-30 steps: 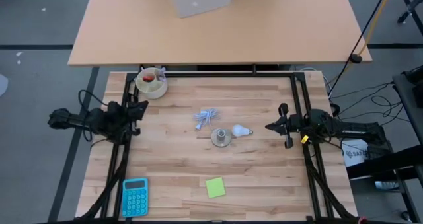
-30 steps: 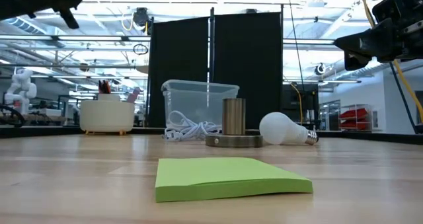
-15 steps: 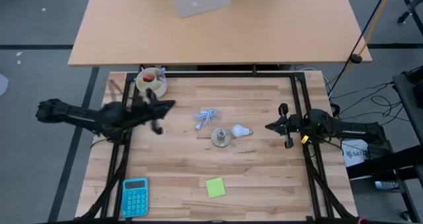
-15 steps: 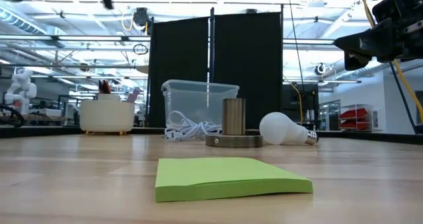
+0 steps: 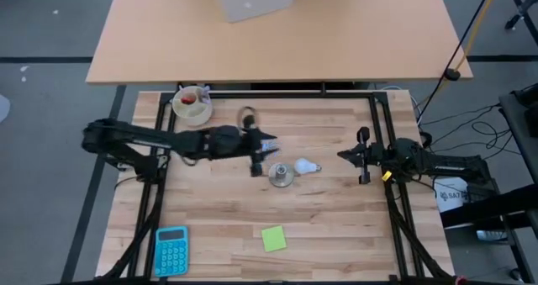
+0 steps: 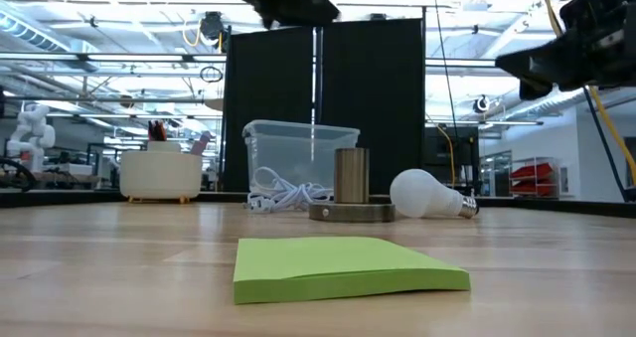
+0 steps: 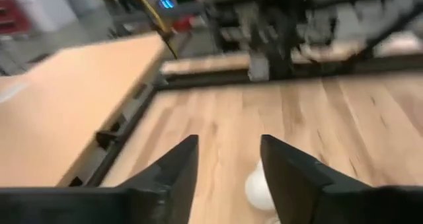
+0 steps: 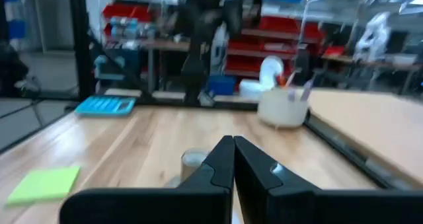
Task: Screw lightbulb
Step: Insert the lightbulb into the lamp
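Lightbulb [image 5: 307,166] lying on its side near the high view's centre, touching or just beside the grey socket disc [image 5: 282,176] on the bench [image 5: 328,222]. White cable [image 5: 267,144] upper left of it, under the left pincer [image 5: 261,156], outstretched above, fingers apart, empty. Green notepad [image 5: 273,238] lower. Right pincer [image 5: 361,158] closed at right edge.

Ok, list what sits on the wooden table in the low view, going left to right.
Cream pen holder → white cable → brass socket → lightbulb. The green sticky notes lie nearest the camera.
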Motion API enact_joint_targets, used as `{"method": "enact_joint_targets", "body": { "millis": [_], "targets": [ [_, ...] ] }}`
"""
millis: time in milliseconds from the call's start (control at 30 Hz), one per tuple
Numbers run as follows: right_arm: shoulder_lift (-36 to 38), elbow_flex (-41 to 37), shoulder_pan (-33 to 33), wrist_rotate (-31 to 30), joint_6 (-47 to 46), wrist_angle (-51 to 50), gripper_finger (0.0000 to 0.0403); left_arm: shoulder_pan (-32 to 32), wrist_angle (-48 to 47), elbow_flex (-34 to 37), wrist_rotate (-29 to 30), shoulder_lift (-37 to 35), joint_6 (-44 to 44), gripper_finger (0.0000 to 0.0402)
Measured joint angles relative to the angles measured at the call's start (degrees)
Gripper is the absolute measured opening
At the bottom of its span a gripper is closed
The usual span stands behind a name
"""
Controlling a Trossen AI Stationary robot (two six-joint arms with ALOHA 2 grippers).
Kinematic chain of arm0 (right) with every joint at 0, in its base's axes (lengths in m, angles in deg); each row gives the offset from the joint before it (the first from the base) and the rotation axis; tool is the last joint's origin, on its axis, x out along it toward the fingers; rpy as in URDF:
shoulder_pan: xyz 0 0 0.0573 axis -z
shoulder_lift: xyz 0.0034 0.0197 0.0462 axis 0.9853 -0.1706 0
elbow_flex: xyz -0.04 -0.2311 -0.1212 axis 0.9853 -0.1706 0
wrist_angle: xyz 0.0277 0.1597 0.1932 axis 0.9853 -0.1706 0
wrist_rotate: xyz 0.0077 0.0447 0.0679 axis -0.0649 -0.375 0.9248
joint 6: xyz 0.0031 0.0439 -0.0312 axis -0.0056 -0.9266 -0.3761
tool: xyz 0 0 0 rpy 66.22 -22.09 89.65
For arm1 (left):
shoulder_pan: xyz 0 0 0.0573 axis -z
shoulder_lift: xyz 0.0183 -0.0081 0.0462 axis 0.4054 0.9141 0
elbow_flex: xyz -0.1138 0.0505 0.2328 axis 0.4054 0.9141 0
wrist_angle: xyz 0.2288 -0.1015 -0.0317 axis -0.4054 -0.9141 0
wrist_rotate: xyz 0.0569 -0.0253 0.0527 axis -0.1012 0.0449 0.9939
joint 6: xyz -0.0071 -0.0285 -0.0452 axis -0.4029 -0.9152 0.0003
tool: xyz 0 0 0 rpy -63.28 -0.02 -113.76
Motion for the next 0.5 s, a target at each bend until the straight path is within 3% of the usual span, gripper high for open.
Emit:
{"method": "enact_joint_targets", "body": {
  "millis": [133, 300, 500],
  "targets": [
    [0.01, 0.00, -0.01, 0.49, -0.36, -0.36, 0.0004, -1.56, -8.70, -9.54, -0.37, 8.21, 3.78, 0.0217],
    [0.01, 0.00, 0.00, 0.24, -0.38, 0.62, 0.0004, -4.18, -18.52, -22.13, -7.04, 17.85, 2.75, 0.0258],
    [0.01, 0.02, 0.01, 0.04, -0.46, 3.98, 0.0004, -4.69, -30.84, -35.08, -7.48, 28.47, 3.11, 0.0281]
  ]
}}
